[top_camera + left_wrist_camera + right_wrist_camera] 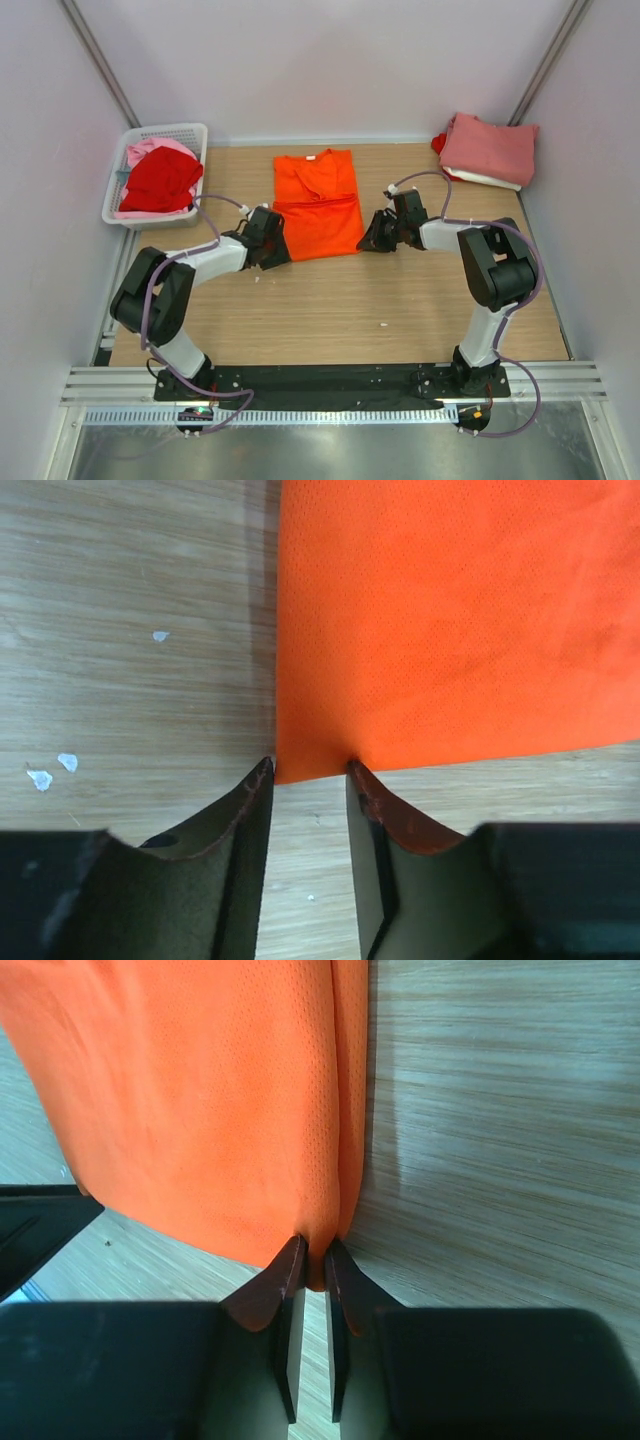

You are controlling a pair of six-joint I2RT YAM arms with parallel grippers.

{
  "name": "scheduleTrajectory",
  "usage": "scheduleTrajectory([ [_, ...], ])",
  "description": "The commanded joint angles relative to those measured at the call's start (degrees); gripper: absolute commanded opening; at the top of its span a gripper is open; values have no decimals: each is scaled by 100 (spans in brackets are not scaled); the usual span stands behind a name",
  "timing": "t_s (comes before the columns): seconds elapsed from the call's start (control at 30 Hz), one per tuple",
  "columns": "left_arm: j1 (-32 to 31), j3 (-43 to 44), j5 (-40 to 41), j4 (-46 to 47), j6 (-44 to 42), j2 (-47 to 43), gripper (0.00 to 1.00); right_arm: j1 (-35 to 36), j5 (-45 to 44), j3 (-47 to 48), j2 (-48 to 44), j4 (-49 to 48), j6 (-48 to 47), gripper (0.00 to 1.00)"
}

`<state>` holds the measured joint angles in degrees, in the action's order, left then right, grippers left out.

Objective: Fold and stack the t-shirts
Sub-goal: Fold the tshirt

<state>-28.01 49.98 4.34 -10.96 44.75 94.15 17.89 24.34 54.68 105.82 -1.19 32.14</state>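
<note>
This is a robot laboratory cell. Two robot arms [200, 262] are bolted to a black plate [330, 378] on a wooden table [340, 310], and plain pale walls [330, 60] close it in.

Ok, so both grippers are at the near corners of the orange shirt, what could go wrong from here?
The left gripper has its jaws apart, with only the very tip of the orange shirt corner between them. It may catch too little cloth and slip off when lifted. The right gripper is pinched on a bunched edge, so if only that side holds, a lift would likely drag the shirt crooked.
</note>
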Motion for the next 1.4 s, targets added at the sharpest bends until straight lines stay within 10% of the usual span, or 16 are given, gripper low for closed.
scheduleTrajectory([
  [0.0, -3, -23, 234, 217, 95, 130, 35, 30, -78, -229, 211, 365, -138, 17],
  [0.37, -169, -101, 313, 182, -19, -133, 0, 39, -69, -651, -245, 417, -111, 1],
  [0.97, -1619, -1025, 445, -2189, 1079, -3901, 0, 364, -43, -2119, -4278, 2368, 564, 2],
  [1.37, -1717, 249, 911, -3632, 851, -4080, 0, 637, -711, -1021, -5072, 3792, 469, 1],
])
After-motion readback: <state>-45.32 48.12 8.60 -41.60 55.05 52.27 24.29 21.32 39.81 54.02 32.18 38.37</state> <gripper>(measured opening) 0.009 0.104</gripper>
